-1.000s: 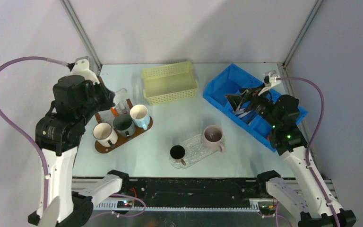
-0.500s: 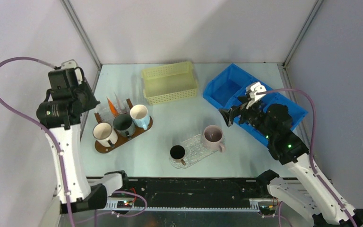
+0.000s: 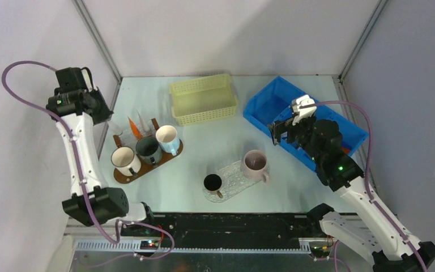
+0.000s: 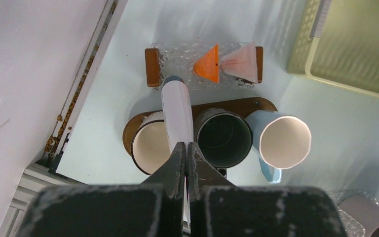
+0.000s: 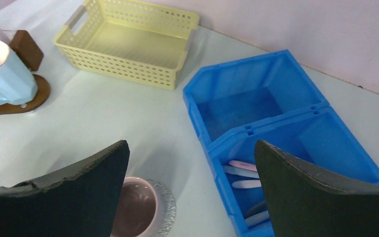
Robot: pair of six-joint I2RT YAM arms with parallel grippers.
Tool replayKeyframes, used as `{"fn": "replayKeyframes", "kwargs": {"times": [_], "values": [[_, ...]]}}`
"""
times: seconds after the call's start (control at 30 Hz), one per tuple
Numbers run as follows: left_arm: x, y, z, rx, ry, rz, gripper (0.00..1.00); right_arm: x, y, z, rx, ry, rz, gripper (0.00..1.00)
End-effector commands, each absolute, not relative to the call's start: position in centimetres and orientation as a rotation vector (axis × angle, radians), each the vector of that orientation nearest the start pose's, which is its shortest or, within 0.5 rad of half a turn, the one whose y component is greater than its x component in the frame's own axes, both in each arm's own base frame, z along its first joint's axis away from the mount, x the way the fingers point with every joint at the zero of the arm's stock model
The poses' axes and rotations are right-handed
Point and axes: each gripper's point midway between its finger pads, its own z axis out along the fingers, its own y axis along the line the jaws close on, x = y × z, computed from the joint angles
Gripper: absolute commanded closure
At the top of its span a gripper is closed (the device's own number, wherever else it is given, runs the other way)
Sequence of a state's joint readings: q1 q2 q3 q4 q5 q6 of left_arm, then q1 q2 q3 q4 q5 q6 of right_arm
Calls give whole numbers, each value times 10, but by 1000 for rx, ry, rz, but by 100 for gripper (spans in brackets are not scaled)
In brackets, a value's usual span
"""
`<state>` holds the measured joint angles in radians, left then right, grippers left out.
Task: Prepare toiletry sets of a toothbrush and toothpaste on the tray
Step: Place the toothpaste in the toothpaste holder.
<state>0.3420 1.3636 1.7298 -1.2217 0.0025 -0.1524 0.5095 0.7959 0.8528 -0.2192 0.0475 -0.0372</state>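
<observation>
White toothpaste tube (image 4: 177,111) is pinched at its flat end by the left gripper (image 4: 184,148), fingers closed tight on it, cap end pointing down twd the clear ribbed dish (image 4: 175,61). Can't tell if cap touches the dish. In that dish stand an orange tube (image 4: 208,64) and a pale pink tube (image 4: 239,63), side by side, touching. Just beside the dish, a wooden tray (image 4: 237,104) w/ three mugs: cream mug (image 4: 150,145), dark green mug (image 4: 225,138), light blue mug (image 4: 282,141). Toothbrushes (image 5: 243,166), pink & white, lie in one compartment of the blue bin (image 5: 256,84). Right gripper (image 5: 191,148) hangs above the bin's edge, fingers spread wide, holding nothing. Pink mug (image 5: 137,210) near it; yellow basket (image 5: 133,44) further back.
</observation>
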Motion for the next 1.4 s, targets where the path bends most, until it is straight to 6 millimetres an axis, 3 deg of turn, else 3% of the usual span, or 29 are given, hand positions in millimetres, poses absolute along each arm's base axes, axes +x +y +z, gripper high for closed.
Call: {"fn": "replayKeyframes", "kwargs": {"times": [0.0, 0.23, 0.4, 0.93, 1.37], "values": [[311, 108, 299, -556, 2337, 80, 100, 294, 135, 315, -416, 1625, 210, 1], [331, 122, 275, -586, 2431, 92, 100, 307, 129, 302, -402, 1666, 144, 0], [340, 129, 271, -595, 2460, 104, 100, 316, 124, 291, -351, 1710, 148, 1], [345, 124, 250, -577, 2521, 41, 100, 347, 112, 265, -245, 1799, 129, 1], [350, 128, 228, -590, 2580, 34, 100, 360, 110, 271, -228, 1803, 155, 1]]}}
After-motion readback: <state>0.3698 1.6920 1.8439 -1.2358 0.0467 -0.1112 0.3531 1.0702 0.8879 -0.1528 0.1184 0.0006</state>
